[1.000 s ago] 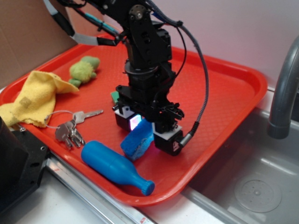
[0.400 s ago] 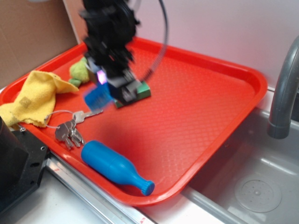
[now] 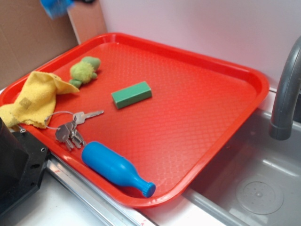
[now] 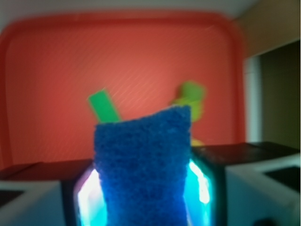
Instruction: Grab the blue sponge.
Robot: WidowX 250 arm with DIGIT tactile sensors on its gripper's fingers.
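Observation:
The blue sponge (image 4: 143, 165) fills the middle of the wrist view, clamped between my two lit pads (image 4: 87, 200), with the red tray (image 4: 56, 70) far below. My gripper (image 4: 143, 197) is shut on it. In the exterior view only a blurred piece of the blue sponge (image 3: 55, 6) shows at the top left edge, high above the tray; the gripper itself is almost wholly out of that frame.
On the red tray (image 3: 225, 89) lie a green block (image 3: 131, 94), a blue bottle (image 3: 115, 168), keys (image 3: 70, 129), a yellow cloth (image 3: 35, 99) and a green plush toy (image 3: 84, 69). A grey faucet (image 3: 287, 94) and sink (image 3: 254, 188) are to the right.
The gripper has lifted the blue sponge off the tray, up and to the left, nearly out of the exterior view. The green block now lies uncovered.

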